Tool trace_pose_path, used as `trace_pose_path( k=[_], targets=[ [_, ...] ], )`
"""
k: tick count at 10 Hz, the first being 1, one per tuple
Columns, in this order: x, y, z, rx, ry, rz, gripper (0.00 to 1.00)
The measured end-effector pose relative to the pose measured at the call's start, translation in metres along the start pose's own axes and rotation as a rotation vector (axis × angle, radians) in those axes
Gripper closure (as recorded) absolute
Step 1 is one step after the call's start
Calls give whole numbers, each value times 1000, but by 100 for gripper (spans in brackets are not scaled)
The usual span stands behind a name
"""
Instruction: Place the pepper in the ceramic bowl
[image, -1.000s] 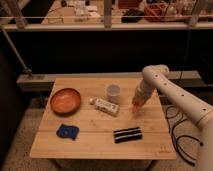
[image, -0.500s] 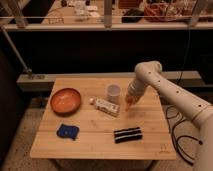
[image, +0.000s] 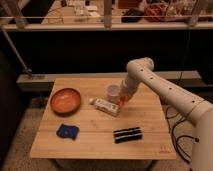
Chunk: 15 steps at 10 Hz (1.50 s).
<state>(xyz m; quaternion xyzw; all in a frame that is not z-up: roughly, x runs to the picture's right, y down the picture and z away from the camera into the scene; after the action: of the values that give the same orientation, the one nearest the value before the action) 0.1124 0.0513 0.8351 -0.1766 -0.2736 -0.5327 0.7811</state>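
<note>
Carrying the pepper pinched in my fully closed gripper, I hover just beside the cup and above the white tube. A low swing toward the bowl, well apart across the tabletop, could topple the cup or jar the pepper loose.

Dim and warm, lit from above. Brightest on the wooden table and white arm. Duller at the gripper, just three o'clock of centre, clamped on the pepper. Near-black toward nine o'clock, with faint highlights at twelve.
</note>
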Motion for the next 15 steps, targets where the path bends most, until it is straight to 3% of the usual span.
trace_pose_path(
  k=[9, 12, 15],
  targets=[
    [-16, -95, -3, 29, 24, -165, 100],
    [-26, -140, 3, 31, 22, -227, 100],
    [-32, -165, 7, 29, 9, -281, 100]
  ],
)
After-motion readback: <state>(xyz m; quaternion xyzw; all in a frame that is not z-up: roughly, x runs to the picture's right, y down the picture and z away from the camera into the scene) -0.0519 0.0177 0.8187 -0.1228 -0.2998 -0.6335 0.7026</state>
